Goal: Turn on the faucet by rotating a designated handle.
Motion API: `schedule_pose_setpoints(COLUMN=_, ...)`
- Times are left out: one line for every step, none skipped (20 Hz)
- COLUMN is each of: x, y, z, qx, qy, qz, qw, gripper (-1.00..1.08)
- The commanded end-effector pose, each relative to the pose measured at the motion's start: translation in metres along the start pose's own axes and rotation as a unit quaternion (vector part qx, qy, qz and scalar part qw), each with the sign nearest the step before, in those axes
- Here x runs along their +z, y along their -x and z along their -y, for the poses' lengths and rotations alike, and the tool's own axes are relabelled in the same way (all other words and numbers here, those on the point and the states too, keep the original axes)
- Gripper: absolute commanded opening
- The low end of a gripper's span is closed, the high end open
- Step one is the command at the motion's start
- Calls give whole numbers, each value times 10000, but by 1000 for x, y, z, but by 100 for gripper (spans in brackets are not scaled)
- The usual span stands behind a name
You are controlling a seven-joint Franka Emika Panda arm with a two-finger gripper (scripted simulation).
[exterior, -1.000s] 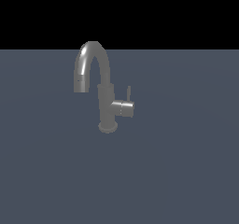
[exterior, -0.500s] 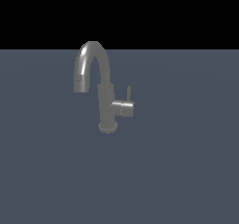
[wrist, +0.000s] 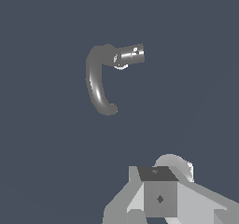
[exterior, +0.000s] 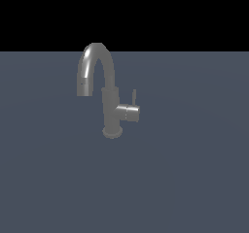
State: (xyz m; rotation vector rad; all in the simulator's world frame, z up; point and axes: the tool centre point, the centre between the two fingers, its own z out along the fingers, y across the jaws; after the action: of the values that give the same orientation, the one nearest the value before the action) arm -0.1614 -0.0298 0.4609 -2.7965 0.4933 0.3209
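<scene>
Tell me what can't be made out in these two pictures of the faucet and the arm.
- Gripper, wrist view: the picture's edge cuts it off, so whether the jaws are open or shut cannot be told.
- Arm, exterior view: not in the picture at all.
- Handle lever rod, wrist view: too small to make out.
- Faucet base, wrist view: hidden beneath the body and spout.

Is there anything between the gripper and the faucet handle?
Nothing. In the wrist view only bare grey surface separates the gripper from the handle on the faucet. The exterior view does not show the gripper.
</scene>
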Motion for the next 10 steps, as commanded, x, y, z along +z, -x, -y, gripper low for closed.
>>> schedule_pose_setpoints(x=5, y=-16, z=0, qx=253, qy=-242, qz=203, qw=9992, gripper=-100)
schedule_pose_setpoints(x=8, y=-23, z=0, qx=353, qy=-340, qz=285, qw=9984, gripper=-100)
schedule_pose_setpoints(x=10, y=-29, z=0, qx=455, qy=-438, qz=367, qw=9973, gripper=-100)
schedule_pose_setpoints(x=13, y=-35, z=0, qx=557, qy=-538, qz=451, qw=9960, gripper=-100)
schedule_pose_setpoints(x=16, y=-42, z=0, qx=659, qy=-639, qz=535, qw=9943, gripper=-100)
schedule_pose_setpoints(x=19, y=-48, z=-1, qx=763, qy=-740, qz=619, qw=9924, gripper=-100)
schedule_pose_setpoints(x=22, y=-55, z=-1, qx=866, qy=-843, qz=705, qw=9902, gripper=-100)
schedule_pose_setpoints(x=25, y=-61, z=-2, qx=971, qy=-946, qz=791, qw=9876, gripper=-100)
schedule_pose_setpoints(x=29, y=-68, z=-2, qx=1076, qy=-1050, qz=877, qw=9847, gripper=-100)
schedule_pose_setpoints(x=32, y=-74, z=-3, qx=1182, qy=-1155, qz=964, qw=9815, gripper=-100)
